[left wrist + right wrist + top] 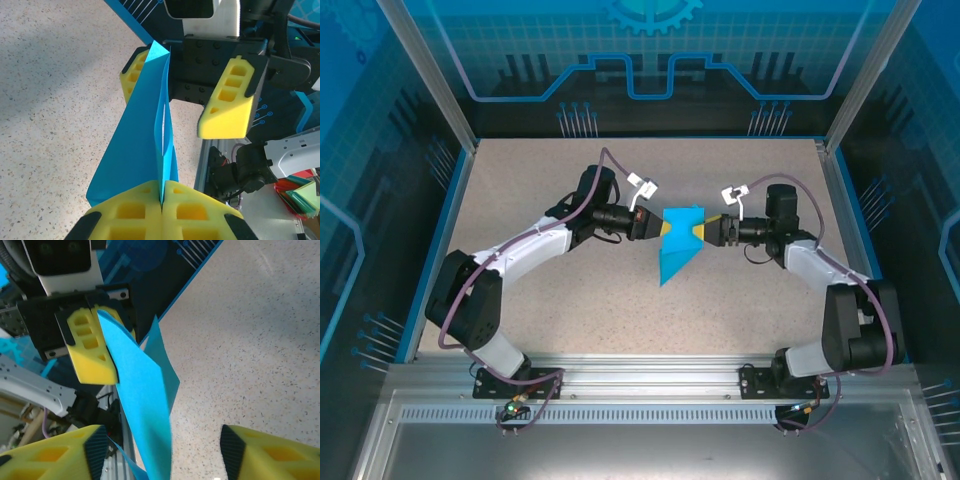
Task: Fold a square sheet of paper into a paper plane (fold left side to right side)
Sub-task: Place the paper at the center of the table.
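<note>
While the left gripper [664, 226] is pinching the folded paper [675, 255] mid-table, the right gripper [708, 230] is gaping wide around it.

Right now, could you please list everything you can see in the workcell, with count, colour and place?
folded paper sheet: one, bright blue, mid-table between the two grippers.
table: one, speckled beige with a blue border, under both arms.
enclosure panels: several, blue with printed graphics, at the back and sides.
aluminium rail: one, silver, near edge, carrying the arm bases.
coloured sheets: a few, red and green, beyond the table edge.
left gripper: one, yellow pads, shut on the paper's edge.
right gripper: one, yellow pads, open, jaws astride the paper's other end.
</note>
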